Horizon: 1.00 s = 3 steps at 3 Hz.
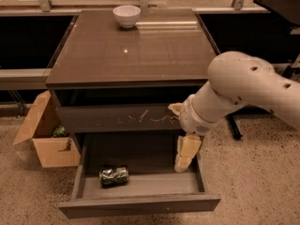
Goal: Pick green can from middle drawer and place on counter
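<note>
The green can [114, 176] lies on its side on the floor of the open middle drawer [140, 205], left of centre. My gripper [186, 151] hangs from the white arm [239, 86] over the drawer's right side. It is above the drawer floor and about a hand's width right of the can, not touching it. The counter [133, 50] is the glossy top of the cabinet above.
A white bowl [127, 15] stands at the counter's back edge. The scratched drawer [122, 118] above the open one is closed. An open cardboard box [44, 135] with a dull green lump [60, 131] stands on the floor at the left.
</note>
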### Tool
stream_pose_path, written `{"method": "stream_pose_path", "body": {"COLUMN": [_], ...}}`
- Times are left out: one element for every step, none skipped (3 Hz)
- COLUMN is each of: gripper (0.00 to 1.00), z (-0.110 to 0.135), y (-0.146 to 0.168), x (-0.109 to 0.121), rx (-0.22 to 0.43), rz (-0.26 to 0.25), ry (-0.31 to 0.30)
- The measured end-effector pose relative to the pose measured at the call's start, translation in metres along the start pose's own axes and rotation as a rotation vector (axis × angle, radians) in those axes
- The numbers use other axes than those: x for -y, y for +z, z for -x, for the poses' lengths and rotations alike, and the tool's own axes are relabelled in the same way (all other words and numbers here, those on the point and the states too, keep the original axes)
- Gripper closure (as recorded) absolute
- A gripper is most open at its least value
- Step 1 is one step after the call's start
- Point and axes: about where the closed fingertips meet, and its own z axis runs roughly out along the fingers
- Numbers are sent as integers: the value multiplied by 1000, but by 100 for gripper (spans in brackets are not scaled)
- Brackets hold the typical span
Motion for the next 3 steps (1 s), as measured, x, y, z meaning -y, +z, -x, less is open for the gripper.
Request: {"method": "stream_pose_path", "body": {"gripper": [0, 0, 0], "z": [9, 17, 17], "y": [41, 77, 77], "x": [1, 2, 2], "rx": [69, 139, 139], "rz": [37, 77, 77], "ry": [-9, -11, -12]}}
